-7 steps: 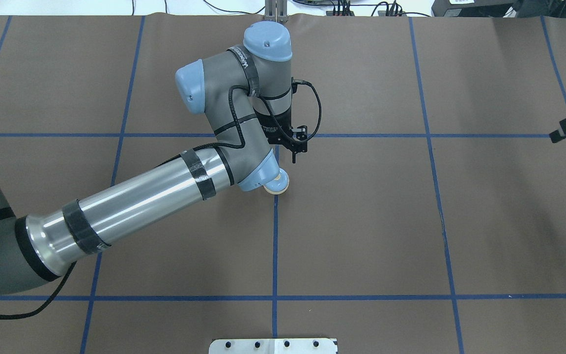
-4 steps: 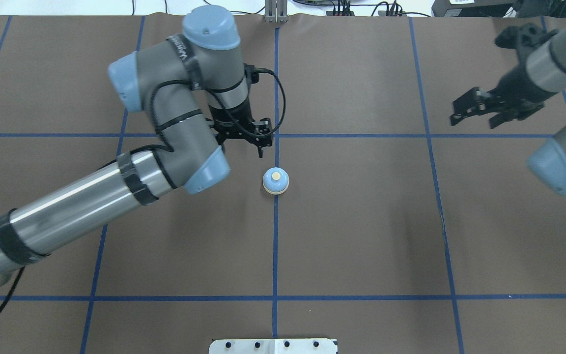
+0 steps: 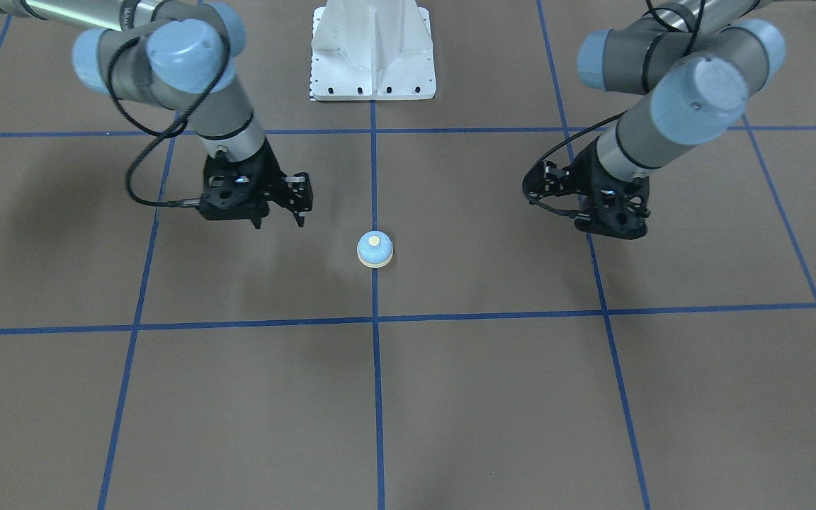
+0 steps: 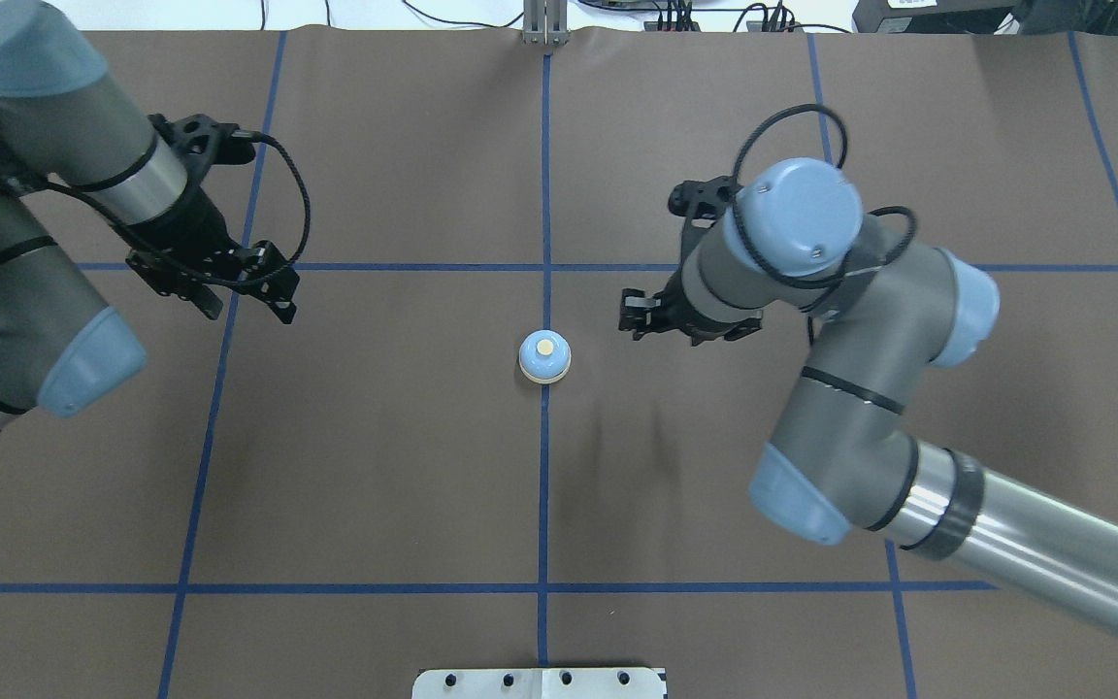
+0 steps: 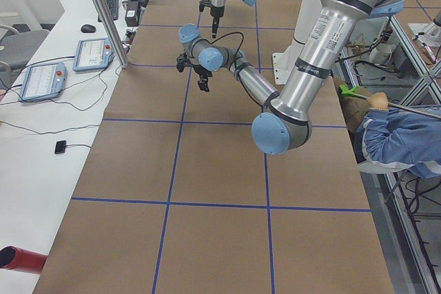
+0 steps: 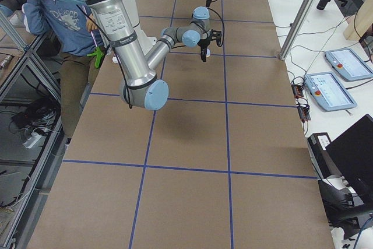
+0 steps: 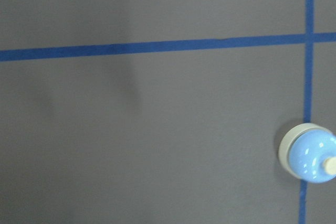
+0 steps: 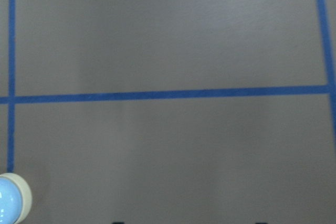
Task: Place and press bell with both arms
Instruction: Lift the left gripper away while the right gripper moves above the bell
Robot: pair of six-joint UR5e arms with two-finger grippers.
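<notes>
The bell [image 4: 545,358] is a small light-blue dome with a cream rim and button. It stands alone on the centre blue line, and shows in the front view [image 3: 375,249]. My left gripper [image 4: 246,303] is open and empty, far to the bell's left; it also shows in the front view [image 3: 610,228]. My right gripper [image 3: 280,221] is open and empty, close to the bell's right side and a little beyond it [image 4: 666,328]. The bell sits at the right edge of the left wrist view [image 7: 310,153] and in the bottom left corner of the right wrist view [image 8: 11,205].
The brown table cover [image 4: 714,485] carries a grid of blue tape lines. The white bolted pedestal [image 3: 372,49] stands at the robot's edge. An operator [image 5: 400,135] sits beside the table. Tablets [image 6: 329,88] lie on a side bench.
My left arm has swung away from the bell to the far left. My right arm has come in from the right edge to just beside the bell. The bell has not moved.
</notes>
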